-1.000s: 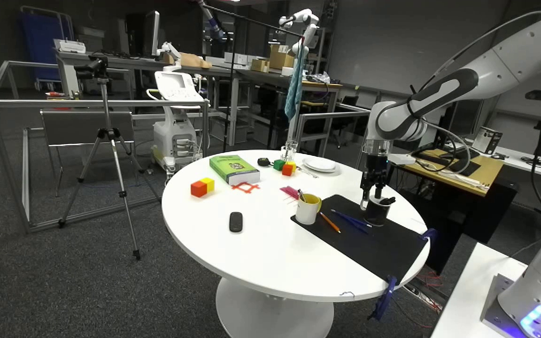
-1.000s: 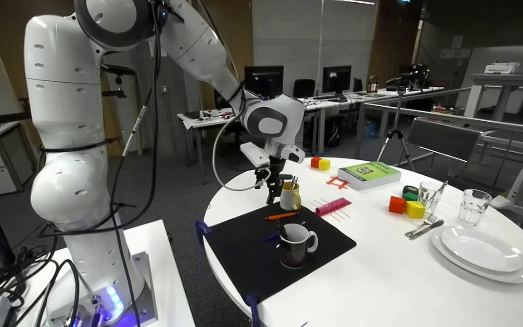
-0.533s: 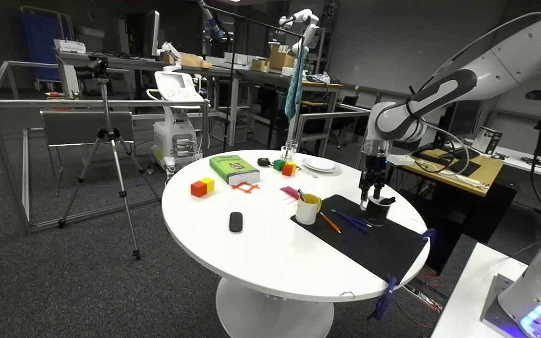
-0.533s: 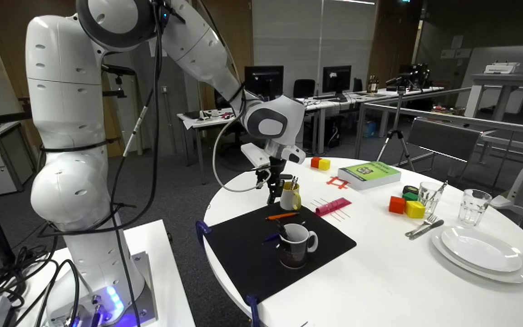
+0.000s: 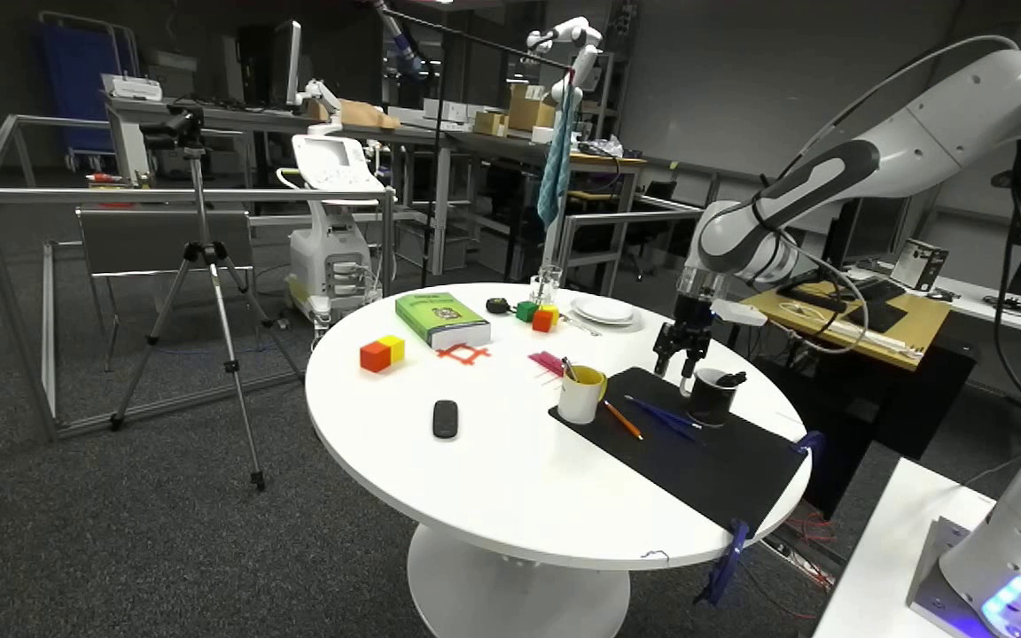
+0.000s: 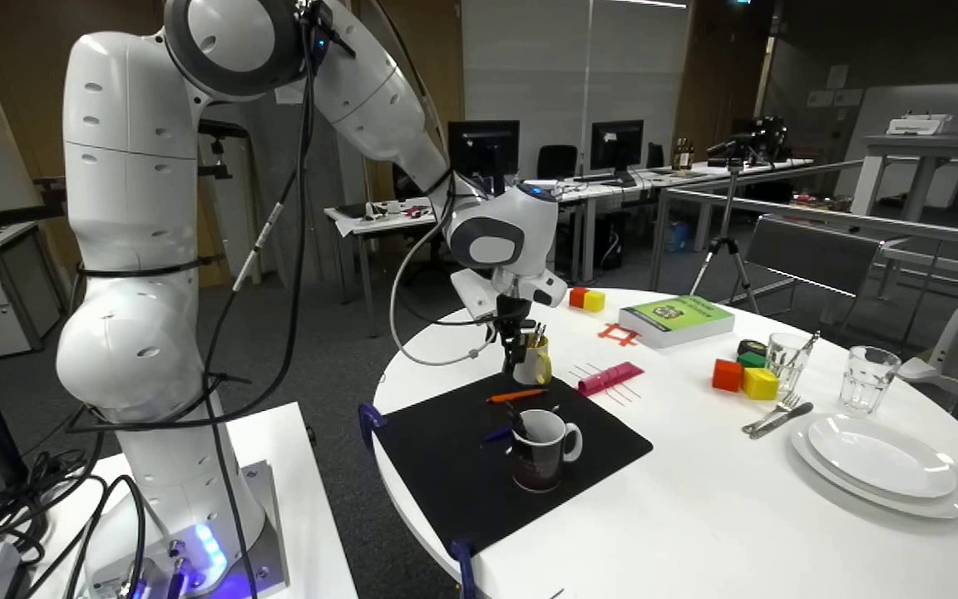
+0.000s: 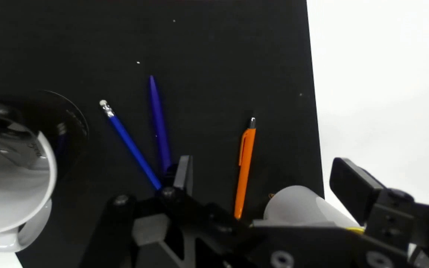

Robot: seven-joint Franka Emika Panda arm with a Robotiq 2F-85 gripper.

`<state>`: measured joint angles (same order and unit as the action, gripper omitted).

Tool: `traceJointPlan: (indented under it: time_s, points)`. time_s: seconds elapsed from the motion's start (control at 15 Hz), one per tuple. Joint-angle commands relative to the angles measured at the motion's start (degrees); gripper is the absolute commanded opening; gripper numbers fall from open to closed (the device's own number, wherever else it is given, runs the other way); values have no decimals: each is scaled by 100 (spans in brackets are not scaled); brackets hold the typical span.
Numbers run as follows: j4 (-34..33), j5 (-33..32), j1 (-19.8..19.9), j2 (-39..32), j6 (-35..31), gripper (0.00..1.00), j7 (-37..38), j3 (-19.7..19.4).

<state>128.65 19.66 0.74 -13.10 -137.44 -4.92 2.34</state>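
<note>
Robotics lab, 2 white robot arms (image 5: 945, 133), tripod (image 5: 207, 252), monitors (image 6: 483, 148)

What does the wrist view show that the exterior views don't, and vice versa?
Only the wrist view: the clip of the orange pen and white specks on the black mat.

Only the exterior views: the green book, the stacked plates and the robot's base.

Shared: the dark mug, the white-and-yellow mug, the orange pen, the mat and the end effector with its jaws apart.
</note>
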Motion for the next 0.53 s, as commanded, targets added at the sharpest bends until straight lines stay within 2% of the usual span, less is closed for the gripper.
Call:
traceJointPlan:
  time_s: [0.0,0.2,0.47]
  points:
    - [132,664,66,-26,-633,100,-273,222]
    - [235,980,67,-97,-1136,100,-510,411]
    - [411,1085,136,-205,-1725,100,-831,569]
